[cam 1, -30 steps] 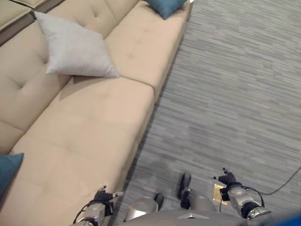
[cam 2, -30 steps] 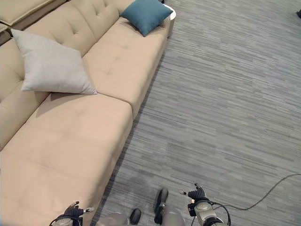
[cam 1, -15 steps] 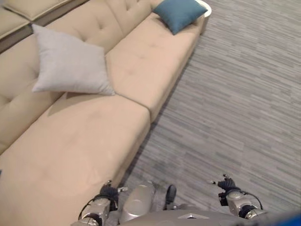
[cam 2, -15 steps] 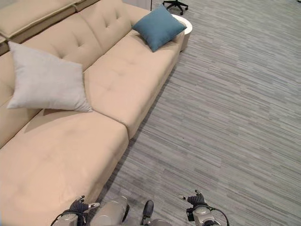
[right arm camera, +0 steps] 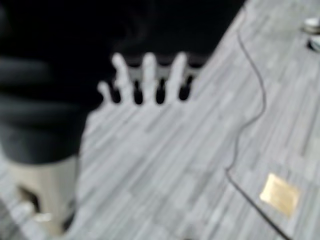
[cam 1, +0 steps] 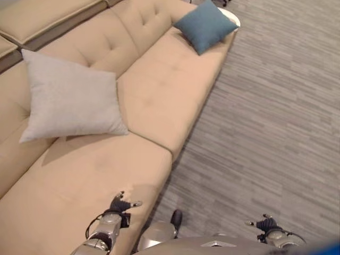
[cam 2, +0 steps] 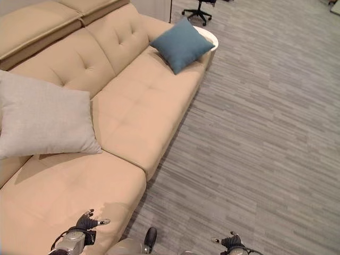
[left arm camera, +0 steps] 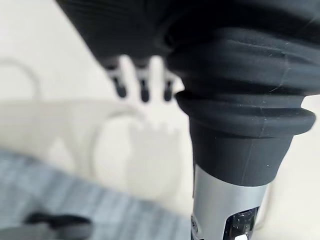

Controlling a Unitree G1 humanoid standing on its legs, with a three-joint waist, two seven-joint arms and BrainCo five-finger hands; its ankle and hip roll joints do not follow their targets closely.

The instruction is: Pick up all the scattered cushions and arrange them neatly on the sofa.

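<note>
Two cushions sit on the sofa, and both hands hold nothing.

The grey cushion [cam 1: 71, 98] leans on the back of the tan sofa [cam 1: 154, 95]. The left hand [cam 1: 121, 204] hangs over the seat, fingers loose. The blue cushion [cam 1: 204, 25] lies at the far end. The right hand [cam 1: 264, 224] hangs over the grey floor [cam 1: 276, 117], fingers straight.

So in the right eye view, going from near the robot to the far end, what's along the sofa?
Left hand over the near seat → grey cushion → blue cushion → white round table → office chair.
</note>
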